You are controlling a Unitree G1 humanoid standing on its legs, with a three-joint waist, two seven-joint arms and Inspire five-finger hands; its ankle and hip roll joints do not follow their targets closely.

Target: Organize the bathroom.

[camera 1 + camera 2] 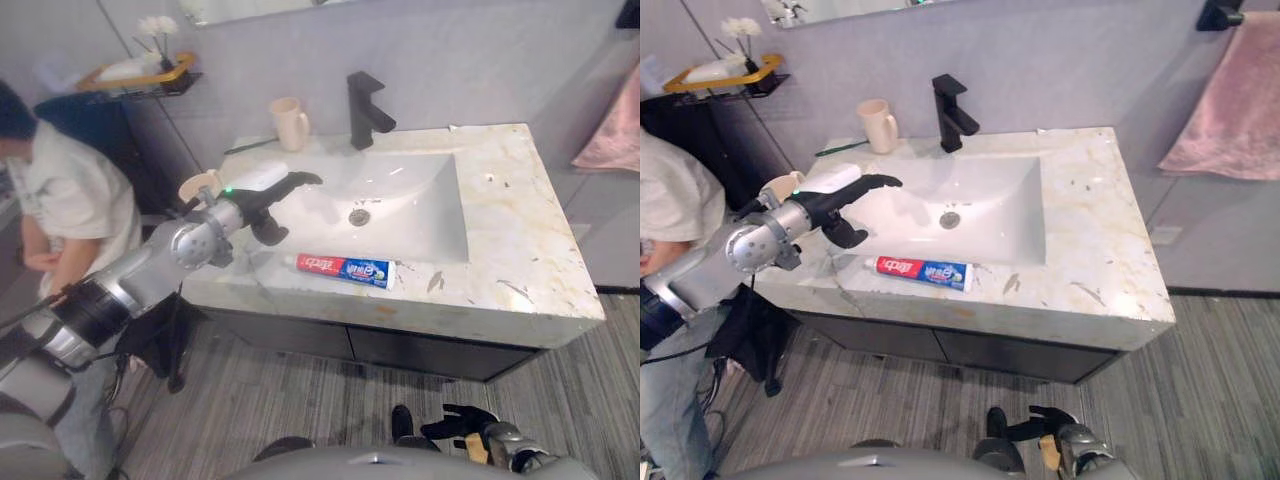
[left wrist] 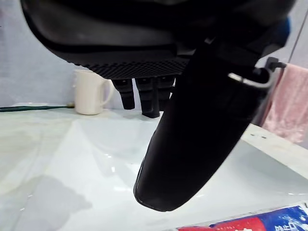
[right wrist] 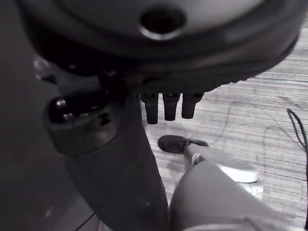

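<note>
one thing on the counter looks out of place: a red, white and blue toothpaste tube (image 1: 346, 268) lying flat on the front rim of the pale marbled vanity top (image 1: 520, 250), just in front of the white rectangular basin (image 1: 400, 200) and close to the front edge. the left hand (image 1: 265, 200) hovers over the basin's left side, above and a little to the left of the tube, fingers stretched out straight and thumb hanging down, holding nothing and not touching the tube. the right hand (image 1: 455, 422) hangs low by the floor, fingers loosely relaxed and empty.

the main risk, as i judge it, is the tube's place near the counter's front edge. a reach that lands on its top or sweeps toward the robot could push it off onto the grey striped floor (image 1: 300, 390). the tube is flat and smooth, so a pinch from above may slip or squash it; a nudge the other way could slide it into the basin.

if the tube belongs in the cream ceramic mug (image 1: 290, 122) beside the black tap (image 1: 365, 110) at the back, the mug looks light and could tip when the tube is dropped in at a slant, and the arm could clip the tap. a person in a pale shirt (image 1: 55, 200) sits close to the left arm, so a wide swing there could strike them.
</note>
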